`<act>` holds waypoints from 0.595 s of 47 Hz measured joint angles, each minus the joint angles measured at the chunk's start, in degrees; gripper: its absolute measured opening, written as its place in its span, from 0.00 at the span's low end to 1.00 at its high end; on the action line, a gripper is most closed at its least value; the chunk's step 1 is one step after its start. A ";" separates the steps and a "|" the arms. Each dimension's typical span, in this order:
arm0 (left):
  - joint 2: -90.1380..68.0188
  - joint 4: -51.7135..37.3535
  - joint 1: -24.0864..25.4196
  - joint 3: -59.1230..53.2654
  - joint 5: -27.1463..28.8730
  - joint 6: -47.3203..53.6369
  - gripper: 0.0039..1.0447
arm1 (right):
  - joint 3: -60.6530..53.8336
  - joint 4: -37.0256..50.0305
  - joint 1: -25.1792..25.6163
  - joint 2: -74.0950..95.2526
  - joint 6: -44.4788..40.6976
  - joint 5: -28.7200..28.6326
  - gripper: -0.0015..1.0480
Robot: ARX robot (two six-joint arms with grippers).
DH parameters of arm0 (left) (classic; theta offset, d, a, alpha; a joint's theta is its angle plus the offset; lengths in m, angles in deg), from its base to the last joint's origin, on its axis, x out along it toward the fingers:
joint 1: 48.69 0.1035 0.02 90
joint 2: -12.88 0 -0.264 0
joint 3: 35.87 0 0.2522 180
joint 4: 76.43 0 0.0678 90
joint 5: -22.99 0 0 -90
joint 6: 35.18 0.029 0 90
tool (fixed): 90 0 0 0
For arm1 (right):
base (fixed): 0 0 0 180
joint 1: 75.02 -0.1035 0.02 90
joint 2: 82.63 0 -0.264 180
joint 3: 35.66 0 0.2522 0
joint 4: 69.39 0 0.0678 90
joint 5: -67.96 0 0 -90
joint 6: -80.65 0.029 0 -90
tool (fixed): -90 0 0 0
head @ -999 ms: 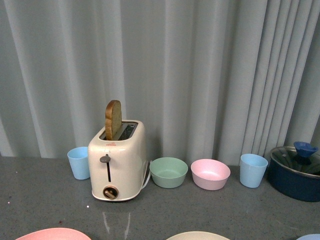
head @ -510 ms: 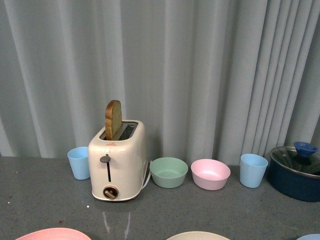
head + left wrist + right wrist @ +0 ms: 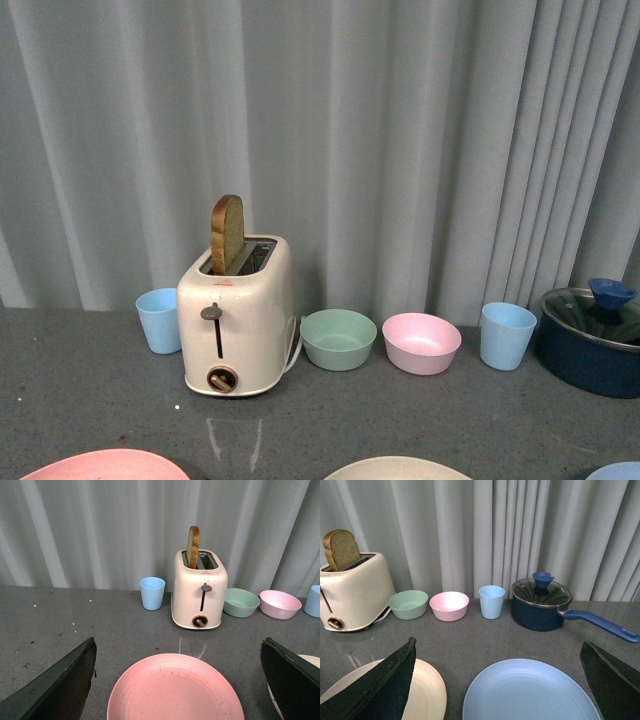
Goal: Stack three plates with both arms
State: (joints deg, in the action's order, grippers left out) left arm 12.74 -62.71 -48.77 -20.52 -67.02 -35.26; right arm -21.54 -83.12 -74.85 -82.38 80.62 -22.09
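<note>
Pink plate [image 3: 175,690] lies flat on the grey tabletop [image 3: 75,620], centred below the left gripper [image 3: 177,647], whose jaws are spread wide and hold nothing. Light blue plate [image 3: 530,692] sits the same way under the right gripper [image 3: 497,645], also spread wide and empty. The cream plate [image 3: 427,692] lies near it without touching, partly behind one finger [image 3: 380,685]. Both arms hover above the table, wrists facing the curtain [image 3: 470,530].
</note>
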 joint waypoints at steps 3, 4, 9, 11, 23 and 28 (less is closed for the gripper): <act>0.00 0.00 0.00 0.00 0.00 0.00 0.94 | 0.00 0.00 0.00 0.00 0.00 0.00 0.93; 0.00 0.00 0.00 0.00 0.00 0.00 0.94 | 0.00 0.00 0.00 0.00 0.00 0.00 0.93; -12.94 19.28 0.70 8.76 -6.43 -0.09 0.94 | 0.00 0.00 0.00 0.00 0.00 -0.07 0.93; -18.49 22.05 0.70 11.82 -7.76 -0.20 0.94 | 0.00 0.00 0.00 0.00 0.00 -0.02 0.93; -48.48 9.88 -0.26 29.68 -10.08 5.05 0.94 | 0.00 0.00 0.00 0.00 0.00 -0.02 0.93; -67.19 12.00 -0.52 39.54 -10.43 9.25 0.94 | 0.00 0.00 0.00 0.00 0.00 0.00 0.93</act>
State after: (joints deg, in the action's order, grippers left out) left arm -54.45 -50.71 -49.30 19.01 -77.45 -26.01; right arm -21.54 -83.12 -74.85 -82.38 80.62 -22.09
